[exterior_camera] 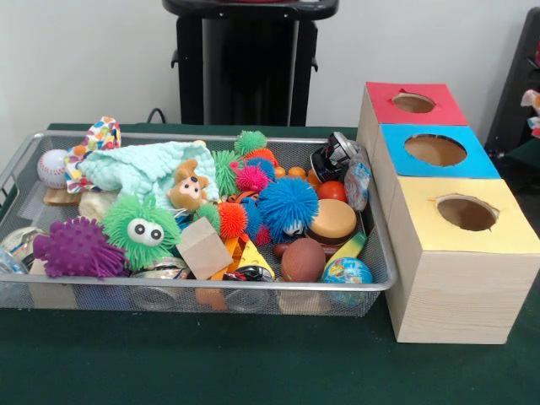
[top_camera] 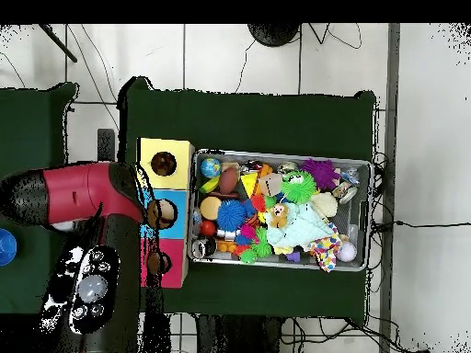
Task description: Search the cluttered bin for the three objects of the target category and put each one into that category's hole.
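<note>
- Clutter fills the mesh bin (exterior_camera: 211,288); which category we are after is not marked anywhere, so we judge candidates only.
- Arm (top_camera: 83,193) shows in the overhead view, left of the boxes; the claw itself does not show in either view, so we cannot tell whether it is open or closed.
- Three boxes stand touching in a row at the bin's 3 o'clock side in the front view: red box (exterior_camera: 384,105), blue box (exterior_camera: 396,162), yellow box (exterior_camera: 506,229), each with one round hole on top.
- Puffers look the likeliest set: green puffer (exterior_camera: 143,226) at 8 o'clock in the bin, blue puffer (exterior_camera: 287,205) right of the centre, purple ball (exterior_camera: 76,247) at 9 o'clock.
- We expect these to be light, soft and squashy; we would close on the body's middle, not on the tendrils, which would slip out.
- Baseball (exterior_camera: 52,167) lies at 10 o'clock and brown ball (exterior_camera: 302,259) at 5 o'clock; both are probably firm and rollable, so grip across the widest part.
- Cloth (exterior_camera: 143,164) drapes over toys at 11 o'clock and may hide more; it could snag and lift along.
</note>
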Motion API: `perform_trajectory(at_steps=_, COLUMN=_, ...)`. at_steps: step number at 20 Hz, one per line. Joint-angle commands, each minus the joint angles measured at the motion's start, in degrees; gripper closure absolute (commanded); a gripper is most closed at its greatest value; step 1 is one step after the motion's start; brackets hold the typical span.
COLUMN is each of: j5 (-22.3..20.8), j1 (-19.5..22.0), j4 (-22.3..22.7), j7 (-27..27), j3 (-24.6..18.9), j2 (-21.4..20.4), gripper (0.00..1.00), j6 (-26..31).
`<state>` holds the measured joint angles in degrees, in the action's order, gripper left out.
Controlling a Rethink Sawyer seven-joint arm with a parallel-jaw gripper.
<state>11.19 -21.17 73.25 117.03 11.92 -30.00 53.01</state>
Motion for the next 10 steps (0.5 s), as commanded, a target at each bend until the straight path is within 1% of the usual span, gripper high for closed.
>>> perform_trajectory(at_steps=1, j5=-1.5, j1=2.9, j4=4.8, j7=10.2, j3=-0.8, j2=4.8, gripper=1.0, j6=-3.5)
perform_trajectory(at_steps=3, j5=-1.4, j1=2.9, j4=6.3, j7=10.5, j3=-1.0, j2=5.4, gripper=1.0, j6=-6.7)
perform_trajectory(at_steps=5, j5=-1.4, j1=2.9, j4=6.9, j7=10.9, j3=-1.3, j2=6.2, gripper=1.0, j6=-9.0)
perform_trajectory(at_steps=8, j5=-1.6, j1=3.0, j4=6.0, j7=10.7, j3=-1.4, j2=7.6, gripper=1.0, j6=-10.5)
perform_trajectory(at_steps=10, j5=-1.9, j1=3.0, j4=4.5, j7=10.4, j3=-1.0, j2=8.5, gripper=1.0, j6=-10.3)
